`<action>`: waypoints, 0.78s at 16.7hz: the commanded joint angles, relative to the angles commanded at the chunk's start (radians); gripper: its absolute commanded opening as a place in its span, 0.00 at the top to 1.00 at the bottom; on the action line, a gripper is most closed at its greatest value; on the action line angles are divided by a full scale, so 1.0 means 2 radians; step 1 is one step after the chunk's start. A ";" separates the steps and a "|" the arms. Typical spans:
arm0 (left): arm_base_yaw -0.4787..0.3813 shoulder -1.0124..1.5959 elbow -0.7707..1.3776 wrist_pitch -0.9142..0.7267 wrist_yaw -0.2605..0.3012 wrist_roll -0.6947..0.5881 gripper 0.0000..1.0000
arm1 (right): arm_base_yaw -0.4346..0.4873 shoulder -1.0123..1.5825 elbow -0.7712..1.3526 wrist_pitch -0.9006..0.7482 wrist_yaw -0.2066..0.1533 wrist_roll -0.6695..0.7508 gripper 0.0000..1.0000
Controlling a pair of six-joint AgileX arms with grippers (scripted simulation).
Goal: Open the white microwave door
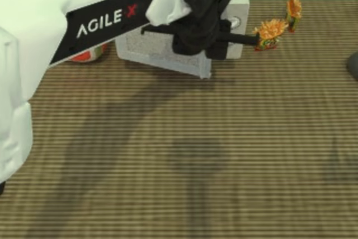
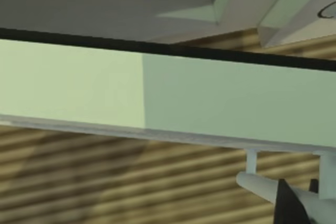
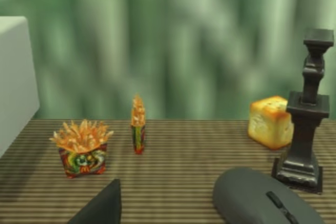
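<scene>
The white microwave (image 1: 239, 9) stands at the back of the table, mostly under my left arm. Its door (image 1: 151, 48) stands slightly ajar, hinged at the left, with the handle end swung out toward the table's front. My left gripper (image 1: 214, 54) is down at that end. In the left wrist view its dark fingers (image 2: 286, 203) sit on either side of the slim white handle (image 2: 260, 184), shut on it. A dark gap shows along the door (image 2: 210, 98). My right gripper (image 3: 163, 214) is parked at the right, outside the top view, open and holding nothing.
A red planter (image 1: 89, 54) sits left of the microwave. Two fries cartons (image 1: 270, 33) (image 1: 293, 8) stand to its right. Around the right arm are a grey mouse (image 3: 262, 198), a black stand (image 3: 310, 114) and a bread piece (image 3: 270, 121).
</scene>
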 joint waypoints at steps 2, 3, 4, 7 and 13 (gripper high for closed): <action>0.000 0.000 0.000 0.000 0.000 0.000 1.00 | 0.000 0.000 0.000 0.000 0.000 0.000 0.00; 0.000 0.000 0.000 0.000 0.000 0.000 1.00 | 0.000 0.000 0.000 0.000 0.000 0.000 0.00; 0.000 0.000 0.000 0.000 0.000 0.000 1.00 | 0.000 0.000 0.000 0.000 0.000 0.000 0.00; -0.003 -0.004 -0.008 0.004 0.005 0.003 1.00 | 0.000 0.000 0.000 0.000 0.000 0.000 0.00; 0.004 -0.029 -0.045 0.023 0.016 0.031 1.00 | 0.000 0.000 0.000 0.000 0.000 0.000 0.00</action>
